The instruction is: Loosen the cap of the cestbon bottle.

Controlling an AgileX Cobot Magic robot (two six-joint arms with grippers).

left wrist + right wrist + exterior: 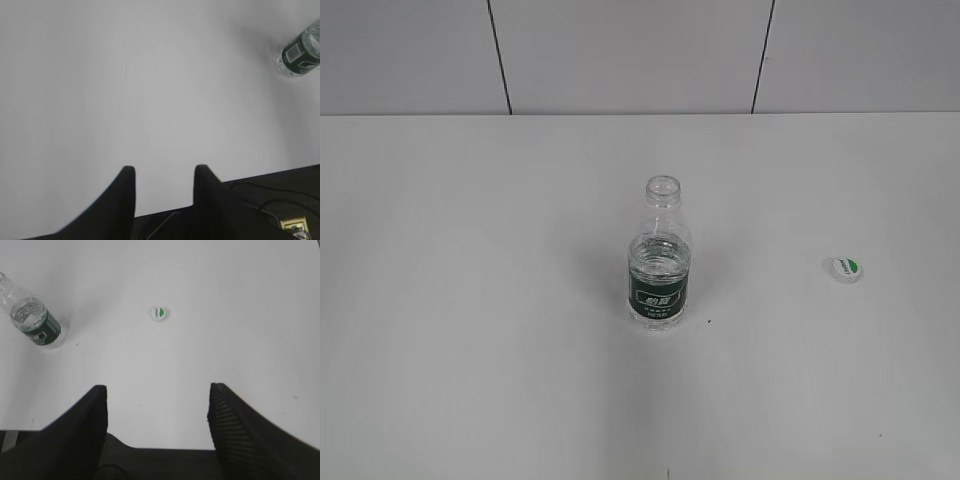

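Note:
The cestbon bottle (659,262) stands upright in the middle of the white table, its mouth bare. Its dark green label band faces the front. The cap (846,268), white with a green mark, lies on the table well to the bottle's right. The bottle shows at the top right of the left wrist view (301,50) and at the upper left of the right wrist view (33,317); the cap also shows in the right wrist view (159,313). My left gripper (165,172) is open and empty near the table's front edge. My right gripper (158,390) is open and empty, short of the cap. Neither arm shows in the exterior view.
The white table (470,300) runs back to a grey panelled wall (620,50). Past the table's front edge, dark floor with cables (280,210) shows in the left wrist view.

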